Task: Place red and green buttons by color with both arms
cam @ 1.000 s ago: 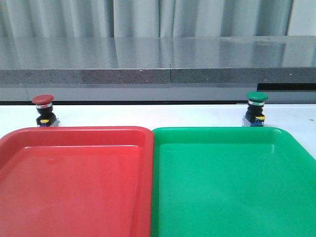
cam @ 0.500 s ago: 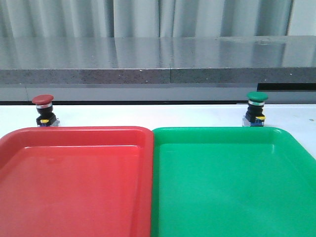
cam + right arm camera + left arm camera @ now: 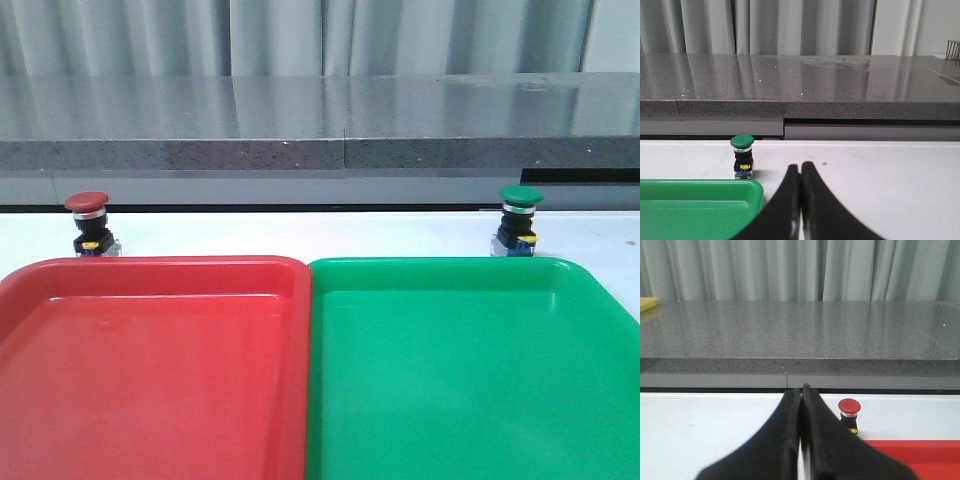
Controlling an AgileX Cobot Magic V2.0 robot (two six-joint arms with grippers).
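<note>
Counter: your white counter (image 3: 300, 232) looks unchanged; nothing has moved.
Buttons: red-capped push-button (image 3: 88, 222) and green-capped push-button (image 3: 518, 221) stay unplaced.
Pincers: left pincer (image 3: 801, 392) and right pincer (image 3: 800, 169) both closed, empty.

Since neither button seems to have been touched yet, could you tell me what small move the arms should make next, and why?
Probably open both grippers first. The left gripper and right gripper have their fingers pressed together, away from the buttons. The red button and green button stand upright on the table, outside the red tray and green tray.
</note>
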